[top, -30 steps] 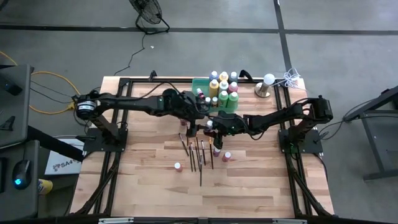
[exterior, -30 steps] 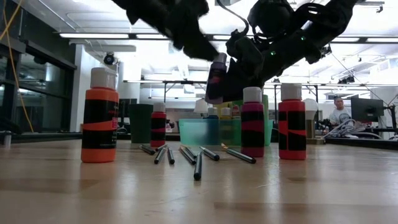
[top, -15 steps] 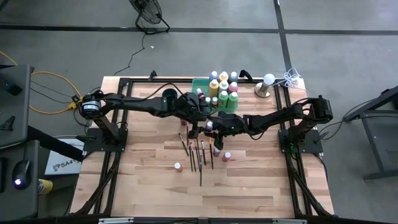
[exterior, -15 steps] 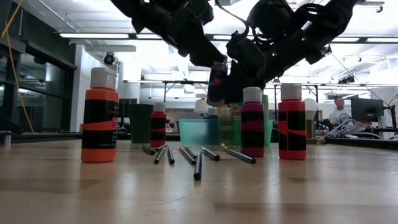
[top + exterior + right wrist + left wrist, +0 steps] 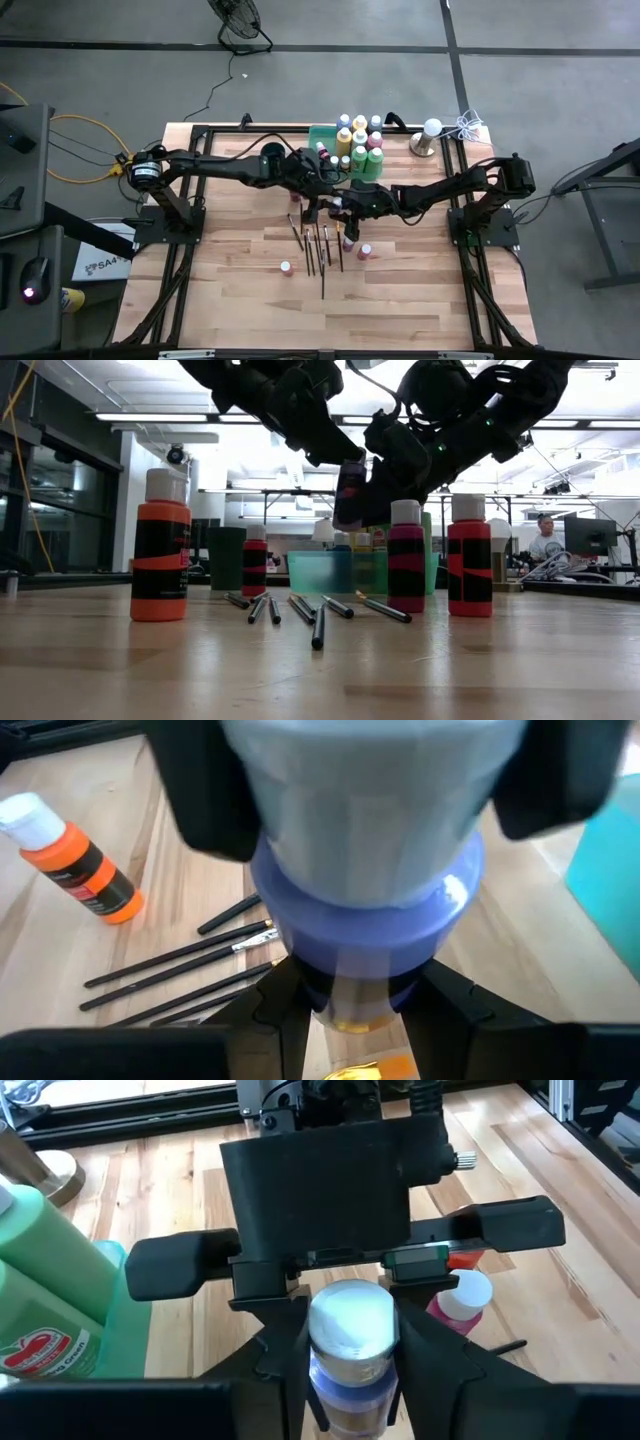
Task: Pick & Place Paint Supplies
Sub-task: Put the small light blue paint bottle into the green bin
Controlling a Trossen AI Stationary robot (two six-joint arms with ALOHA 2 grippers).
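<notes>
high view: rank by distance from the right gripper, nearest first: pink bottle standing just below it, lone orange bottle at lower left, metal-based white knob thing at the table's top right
1. Pink bottle, on the wood just toward the table's front edge from the right gripper.
2. Orange bottle, alone, front-left of the brushes.
3. White-topped metal stand, far corner on the right arm's side.

The last two are fairly close in distance; the stand looks slightly farther.

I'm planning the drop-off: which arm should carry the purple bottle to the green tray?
Probably left: the left claw is at the purple bottle on the green tray's side; the right claw grips it from farther away.
</notes>
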